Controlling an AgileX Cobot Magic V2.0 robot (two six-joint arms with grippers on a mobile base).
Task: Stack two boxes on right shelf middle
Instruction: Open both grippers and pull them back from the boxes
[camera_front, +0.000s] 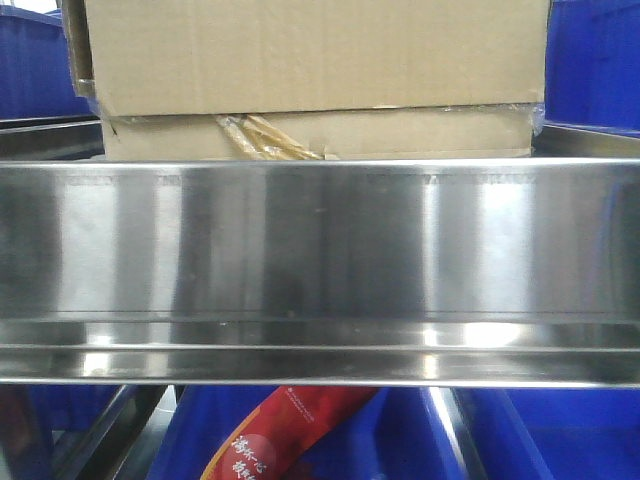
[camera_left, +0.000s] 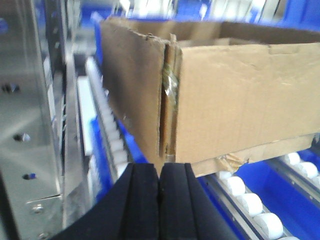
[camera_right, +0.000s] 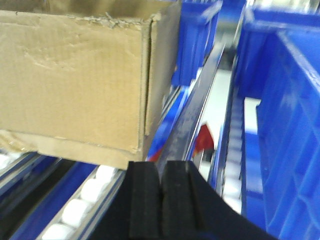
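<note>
There, an open-topped corrugated cardboard box (camera_front: 310, 70) behind a brushed-steel shelf rail (camera_front: 320, 240).

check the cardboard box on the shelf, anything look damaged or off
Yes. The box has torn tape and ripped cardboard along its lower front, under the folded-down flap. From the left wrist view, a corner seam is split, with crumpled tape.

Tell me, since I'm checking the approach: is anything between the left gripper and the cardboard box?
Nothing visible. The left gripper, fingers pressed together, sits just below the cardboard box corner with open space between them.
</note>
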